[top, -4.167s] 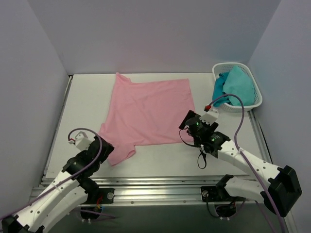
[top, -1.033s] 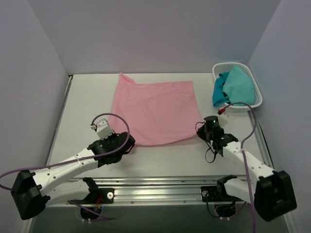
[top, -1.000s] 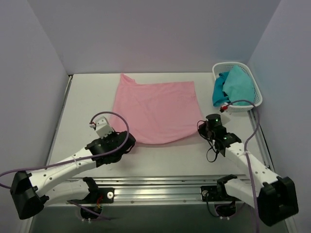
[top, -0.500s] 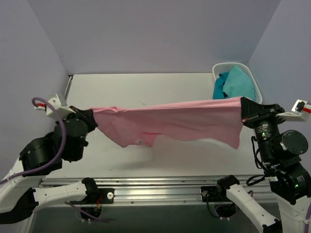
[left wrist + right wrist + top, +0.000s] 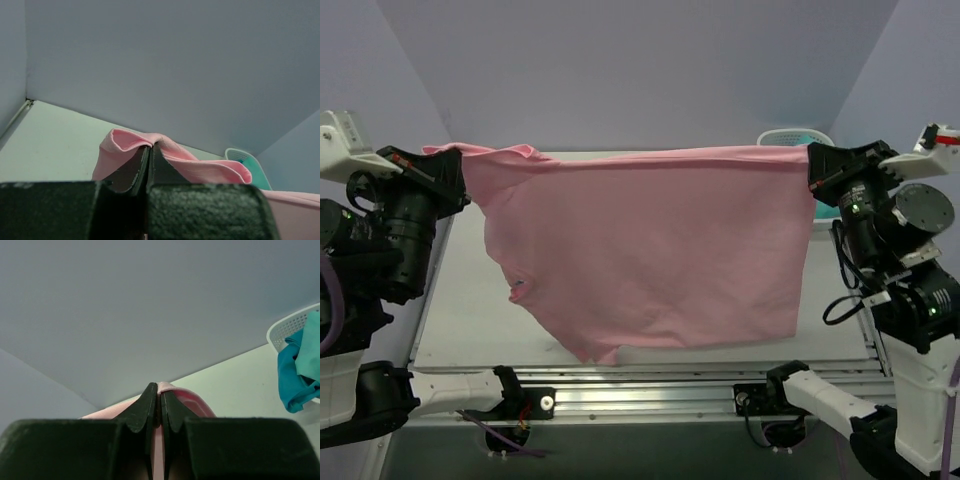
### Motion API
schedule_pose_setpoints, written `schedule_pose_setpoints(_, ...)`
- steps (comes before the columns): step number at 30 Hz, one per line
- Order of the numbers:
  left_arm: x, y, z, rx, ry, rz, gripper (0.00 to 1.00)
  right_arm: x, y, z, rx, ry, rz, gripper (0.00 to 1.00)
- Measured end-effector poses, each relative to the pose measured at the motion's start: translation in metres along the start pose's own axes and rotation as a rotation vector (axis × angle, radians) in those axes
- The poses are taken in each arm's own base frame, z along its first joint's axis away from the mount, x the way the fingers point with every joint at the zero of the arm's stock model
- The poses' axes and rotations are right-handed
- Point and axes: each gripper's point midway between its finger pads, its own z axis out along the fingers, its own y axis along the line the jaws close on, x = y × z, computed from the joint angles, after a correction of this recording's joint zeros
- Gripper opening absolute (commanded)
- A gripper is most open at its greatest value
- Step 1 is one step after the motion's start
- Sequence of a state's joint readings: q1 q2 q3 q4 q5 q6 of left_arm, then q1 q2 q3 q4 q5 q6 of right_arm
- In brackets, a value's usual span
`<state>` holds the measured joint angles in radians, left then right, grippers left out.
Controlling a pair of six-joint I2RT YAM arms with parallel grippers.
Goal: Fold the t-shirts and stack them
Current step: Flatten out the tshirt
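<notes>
A light pink t-shirt [image 5: 650,250] hangs spread like a curtain high above the table, stretched between both arms. My left gripper [image 5: 458,165] is shut on its upper left corner, where pink cloth [image 5: 150,150] bunches over the fingertips. On the other side my right gripper [image 5: 810,160] is shut on the upper right corner, and pink cloth [image 5: 187,395] pokes out between the closed jaws. The shirt's lower edge dangles just above the table's near edge, with a small pale label [image 5: 517,290] at its left side.
A white lattice basket [image 5: 290,327] holding teal cloth [image 5: 297,372] stands at the back right, mostly hidden behind the shirt and the right arm in the top view. The grey table [image 5: 470,290] shows to the left of the hanging shirt. Walls close in on three sides.
Both arms have risen further with the shirt, lifting it from a sagging band into a full hanging sheet. A second ago most of it still lay on the table.
</notes>
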<state>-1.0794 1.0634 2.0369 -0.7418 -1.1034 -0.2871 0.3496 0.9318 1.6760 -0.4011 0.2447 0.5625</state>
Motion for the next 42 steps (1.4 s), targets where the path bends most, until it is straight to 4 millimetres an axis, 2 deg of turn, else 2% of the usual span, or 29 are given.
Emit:
schedule_pose_setpoints(3, 0.004, -0.007, 0.011, -0.061, -0.015, 0.072, 0.02, 0.015, -0.004, 0.035, 0.057, 0.019, -0.028, 0.0)
schedule_pose_setpoints(6, 0.029, -0.007, 0.025, -0.144, -0.018, 0.165, 0.02, 0.055, -0.019, 0.082, 0.14, 0.08, -0.069, 0.0)
schedule_pose_setpoints(7, 0.041, -0.003, 0.03, -0.17, -0.011, 0.2, 0.02, 0.073, -0.027, 0.096, 0.167, 0.104, -0.083, 0.0)
schedule_pose_setpoints(9, 0.073, 0.006, 0.047, -0.206, 0.018, 0.254, 0.02, 0.122, -0.05, 0.124, 0.229, 0.182, -0.119, 0.0)
schedule_pose_setpoints(11, 0.106, 0.03, 0.072, -0.277, 0.061, 0.294, 0.02, 0.179, -0.083, 0.14, 0.305, 0.282, -0.162, 0.0)
schedule_pose_setpoints(12, 0.125, 0.042, 0.089, -0.302, 0.091, 0.301, 0.02, 0.206, -0.1, 0.145, 0.344, 0.328, -0.183, 0.0)
schedule_pose_setpoints(13, 0.152, 0.06, 0.109, -0.332, 0.132, 0.306, 0.02, 0.23, -0.116, 0.149, 0.384, 0.371, -0.204, 0.0)
schedule_pose_setpoints(14, 0.177, 0.068, 0.12, -0.333, 0.18, 0.316, 0.02, 0.25, -0.131, 0.152, 0.42, 0.404, -0.224, 0.0)
schedule_pose_setpoints(16, 0.226, 0.104, 0.156, -0.39, 0.28, 0.321, 0.02, 0.283, -0.157, 0.161, 0.484, 0.456, -0.255, 0.0)
schedule_pose_setpoints(19, 0.308, 0.148, 0.211, -0.438, 0.438, 0.31, 0.02, 0.315, -0.183, 0.186, 0.548, 0.47, -0.276, 0.0)
schedule_pose_setpoints(21, 0.365, 0.185, 0.243, -0.465, 0.541, 0.291, 0.02, 0.336, -0.197, 0.208, 0.581, 0.466, -0.285, 0.0)
schedule_pose_setpoints(22, 0.391, 0.203, 0.252, -0.479, 0.593, 0.282, 0.02, 0.347, -0.205, 0.218, 0.6, 0.467, -0.291, 0.0)
schedule_pose_setpoints(24, 0.429, 0.229, 0.274, -0.498, 0.667, 0.256, 0.02, 0.369, -0.221, 0.237, 0.636, 0.467, -0.303, 0.0)
schedule_pose_setpoints(26, 0.456, 0.245, 0.302, -0.497, 0.707, 0.23, 0.02, 0.39, -0.236, 0.256, 0.659, 0.465, -0.306, 0.0)
schedule_pose_setpoints(29, 0.476, 0.247, 0.356, -0.442, 0.682, 0.195, 0.02, 0.42, -0.262, 0.287, 0.684, 0.462, -0.286, 0.0)
schedule_pose_setpoints(30, 0.479, 0.243, 0.375, -0.416, 0.667, 0.186, 0.06, 0.427, -0.27, 0.296, 0.689, 0.461, -0.276, 0.0)
schedule_pose_setpoints(31, 0.483, 0.238, 0.394, -0.383, 0.649, 0.178, 0.19, 0.434, -0.278, 0.306, 0.692, 0.457, -0.261, 0.19)
schedule_pose_setpoints(32, 0.483, 0.23, 0.413, -0.342, 0.621, 0.164, 0.41, 0.436, -0.285, 0.31, 0.698, 0.455, -0.254, 0.5)
schedule_pose_setpoints(33, 0.482, 0.222, 0.431, -0.302, 0.602, 0.154, 0.94, 0.44, -0.294, 0.317, 0.707, 0.451, -0.234, 0.81)
schedule_pose_setpoints(34, 0.481, 0.215, 0.443, -0.268, 0.576, 0.143, 0.94, 0.44, -0.299, 0.323, 0.712, 0.439, -0.216, 1.0)
schedule_pose_setpoints(35, 0.476, 0.205, 0.457, -0.222, 0.534, 0.123, 0.94, 0.439, -0.304, 0.327, 0.719, 0.431, -0.213, 1.0)
schedule_pose_setpoints(37, 0.473, 0.195, 0.466, -0.172, 0.503, 0.099, 0.94, 0.428, -0.309, 0.333, 0.734, 0.401, -0.197, 1.0)
schedule_pose_setpoints(39, 0.471, 0.19, 0.468, -0.14, 0.494, 0.085, 0.94, 0.411, -0.307, 0.342, 0.74, 0.351, -0.18, 1.0)
schedule_pose_setpoints(42, 0.465, 0.188, 0.464, -0.138, 0.498, 0.074, 0.94, 0.387, -0.293, 0.348, 0.732, 0.293, -0.17, 1.0)
